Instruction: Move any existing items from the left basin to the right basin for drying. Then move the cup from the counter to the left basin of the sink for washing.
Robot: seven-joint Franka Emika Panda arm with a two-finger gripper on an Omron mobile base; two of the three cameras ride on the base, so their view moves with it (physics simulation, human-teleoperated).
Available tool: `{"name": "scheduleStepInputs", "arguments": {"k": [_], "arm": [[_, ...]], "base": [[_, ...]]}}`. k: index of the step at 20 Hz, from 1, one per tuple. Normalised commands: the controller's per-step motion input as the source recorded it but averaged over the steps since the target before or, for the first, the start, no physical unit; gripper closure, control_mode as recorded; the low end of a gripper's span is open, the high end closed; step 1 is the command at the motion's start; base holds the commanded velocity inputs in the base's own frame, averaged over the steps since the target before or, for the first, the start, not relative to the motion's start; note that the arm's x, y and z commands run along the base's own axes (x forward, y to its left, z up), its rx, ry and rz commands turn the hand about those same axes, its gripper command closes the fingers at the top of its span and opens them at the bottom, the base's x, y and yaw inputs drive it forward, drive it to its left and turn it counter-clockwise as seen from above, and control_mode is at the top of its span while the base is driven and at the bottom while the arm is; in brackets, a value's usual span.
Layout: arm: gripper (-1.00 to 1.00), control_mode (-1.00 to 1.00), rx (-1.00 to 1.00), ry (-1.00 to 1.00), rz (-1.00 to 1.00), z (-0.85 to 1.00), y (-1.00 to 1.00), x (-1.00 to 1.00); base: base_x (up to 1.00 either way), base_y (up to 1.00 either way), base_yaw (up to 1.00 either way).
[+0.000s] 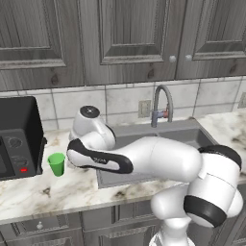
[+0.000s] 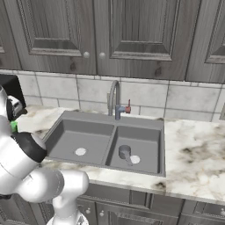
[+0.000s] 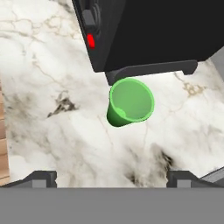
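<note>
Your gripper [image 3: 112, 177] was open, its two dark fingertips [image 3: 40, 178] spread wide at the bottom of the hand view and holding nothing. It hung above the marbled surface [image 3: 57, 131] and looked down on the green cup [image 3: 130, 103], which lay ahead of the gap between the tips with clear space around it.

Going left to right in the left base view, you had the black microwave [image 1: 18, 137] at the far left of the surface [image 1: 29, 192]. Just to its right the green cup [image 1: 56, 164] stood upright, close to the microwave's front corner but apart from it. Next came the arm's hand end, reaching out leftward near the cup, so that the gripper itself was hard to make out there. Further right lay the sink [image 1: 158, 129], partly covered by the arm, with the curved faucet [image 1: 162, 103] behind it.

In the right base view you could see a sliver of the green cup [image 2: 14, 126] at the left edge, behind the arm. The left basin [image 2: 79, 141] held only its pale drain. The right basin [image 2: 145, 147] held the grey metal cup [image 2: 125, 153], beside the drain, its thin handle pointing toward the front wall.
</note>
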Motion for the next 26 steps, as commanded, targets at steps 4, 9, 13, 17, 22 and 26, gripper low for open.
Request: {"name": "scheduleStepInputs", "arguments": {"k": [4, 9, 13, 17, 22, 26], "arm": [[-1.00, -1.00, -0.03, 0.03, 0.00, -0.02, 0.20, -0.02], [-1.00, -1.00, -0.08, 0.00, 0.00, -0.01, 0.17, -0.02], [-1.00, -1.00, -0.09, 0.00, 0.00, -0.10, 0.15, 0.00], [-1.00, -1.00, -0.04, 0.03, 0.00, -0.03, 0.08, 0.03], [-1.00, -1.00, -0.02, 0.03, 0.00, -0.03, 0.12, 0.06], [-1.00, -1.00, -0.05, 0.01, 0.00, -0.15, 0.12, 0.04]], "base": [[0.00, 0.00, 0.00], [0.00, 0.00, 0.00], [0.00, 0.00, 0.00], [0.00, 0.00, 0.00], [0.00, 0.00, 0.00], [0.00, 0.00, 0.00]]}}
